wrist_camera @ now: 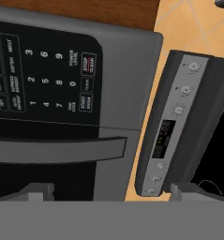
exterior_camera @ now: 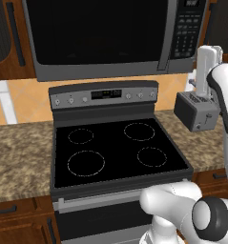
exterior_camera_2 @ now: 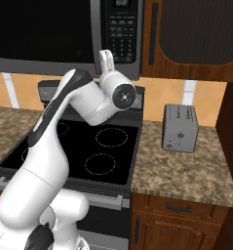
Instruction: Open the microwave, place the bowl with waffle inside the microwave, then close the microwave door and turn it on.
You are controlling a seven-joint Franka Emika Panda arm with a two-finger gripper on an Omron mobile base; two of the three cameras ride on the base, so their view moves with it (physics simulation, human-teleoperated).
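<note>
The microwave point(exterior_camera: 134, 71) hangs above the stove, and its dark glass door point(exterior_camera: 96, 31) is closed. In the hand view its keypad point(wrist_camera: 43, 79) and grey door handle point(wrist_camera: 57, 150) are close ahead, rolled sideways. My gripper point(wrist_camera: 113, 192) is open, with its two fingertips point(wrist_camera: 38, 191) wide apart and nothing between them. It is raised just in front of the microwave's lower right corner, below the keypad point(exterior_camera_2: 120, 29). My white hand point(exterior_camera_2: 106, 57) points forward at that corner. The bowl and the waffle are out of view.
A black stove point(exterior_camera: 115, 147) with a grey control panel point(wrist_camera: 172, 126) sits under the microwave. A small grey toaster point(exterior_camera_2: 180, 128) stands on the granite counter point(exterior_camera_2: 186, 171) to the right. Wooden cabinets point(exterior_camera_2: 186, 34) flank the microwave.
</note>
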